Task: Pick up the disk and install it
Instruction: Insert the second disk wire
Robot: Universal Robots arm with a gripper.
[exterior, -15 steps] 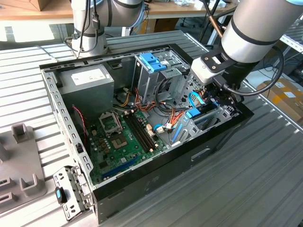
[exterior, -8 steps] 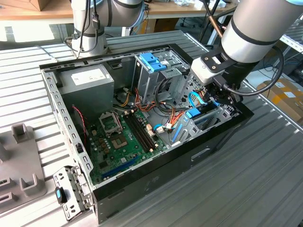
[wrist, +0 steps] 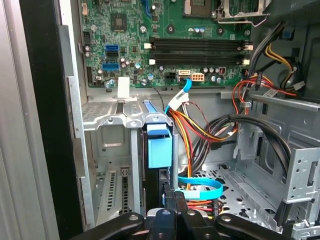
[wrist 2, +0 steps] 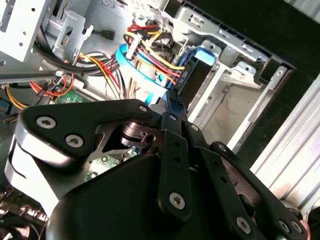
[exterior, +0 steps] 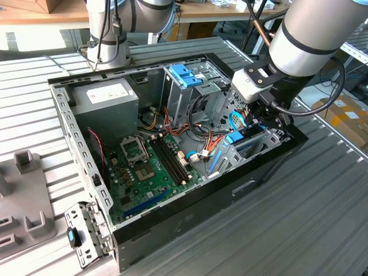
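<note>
The disk (exterior: 235, 138) stands on edge in the drive bay at the front corner of the open computer case (exterior: 190, 201), on the exterior view's right. Its blue rail end (wrist: 159, 146) faces the first wrist view, with the dark body below it. In the second wrist view the disk (wrist 2: 197, 75) sits between the grey bay walls. My gripper (exterior: 261, 122) reaches down into the case right over it. Its black fingers (wrist: 169, 202) stand close together at the disk's near end, shut (wrist 2: 173, 107). Whether they touch the disk I cannot tell.
Red, yellow and black wire bundles (wrist: 210, 130) and a light-blue flat cable (wrist: 200, 185) lie beside the bay. The motherboard (exterior: 146, 167), a grey power-supply box (exterior: 106, 98) and a metal cage with a blue handle (exterior: 187, 77) occupy the case. A second arm's base (exterior: 106, 40) stands behind.
</note>
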